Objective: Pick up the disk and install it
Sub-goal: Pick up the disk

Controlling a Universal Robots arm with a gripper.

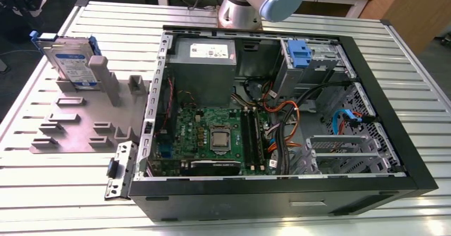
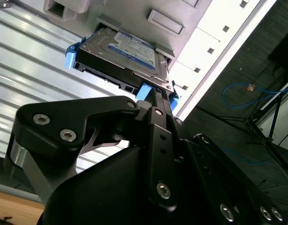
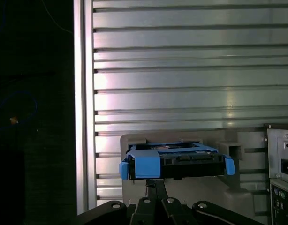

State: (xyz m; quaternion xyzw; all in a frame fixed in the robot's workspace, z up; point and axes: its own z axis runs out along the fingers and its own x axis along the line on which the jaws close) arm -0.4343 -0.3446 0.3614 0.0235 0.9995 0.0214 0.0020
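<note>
I've got the disk (image 1: 73,62) standing on edge in the grey rack (image 1: 77,120) at the exterior view's left, just beside the open case (image 1: 282,188). It's a silver-grey slab with a white-and-blue label, blue plastic down both sides. In both wrist views the gripper (image 2: 155,101) (image 3: 153,185) lines up with the disk's blue-edged end, and I can't tell how far it's open or whether it's touching.

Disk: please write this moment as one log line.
silver-grey rectangular hard drive with blue rails: upright in grey plastic holder | black gripper: shut, empty, facing drive | install: not done
</note>
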